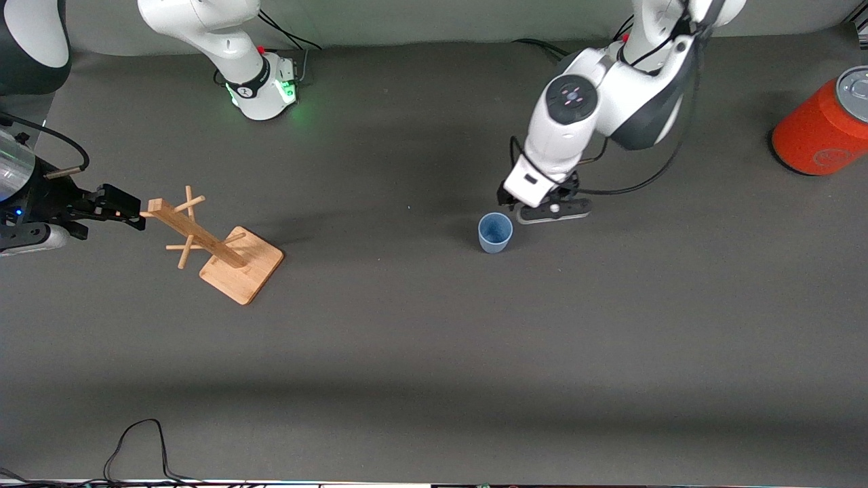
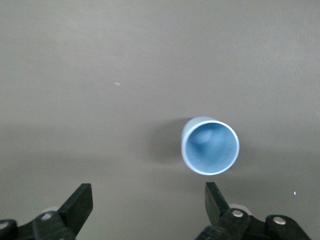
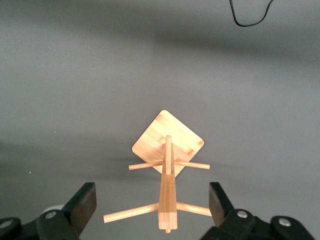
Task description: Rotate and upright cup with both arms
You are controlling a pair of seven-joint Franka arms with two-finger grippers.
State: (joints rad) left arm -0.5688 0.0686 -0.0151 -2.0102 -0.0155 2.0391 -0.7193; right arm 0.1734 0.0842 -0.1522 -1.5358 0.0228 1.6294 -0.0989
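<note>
The light blue cup [image 1: 495,232] stands upright on the grey table, mouth up, and nothing holds it. My left gripper [image 1: 539,202] hangs open and empty well above the table beside the cup, on the side toward the arms' bases. In the left wrist view the cup [image 2: 210,146] lies just ahead of one of the fingertips [image 2: 214,196] of the left gripper [image 2: 147,205]. My right gripper [image 1: 132,211] is open at the right arm's end of the table. Its jaws stand wide above the top of a wooden rack's post [image 3: 167,200] without touching it.
The wooden peg rack [image 1: 224,247] stands on a square base toward the right arm's end. A large orange can [image 1: 824,125] with a grey lid sits at the left arm's end. A black cable [image 1: 135,440] lies at the table edge nearest the front camera.
</note>
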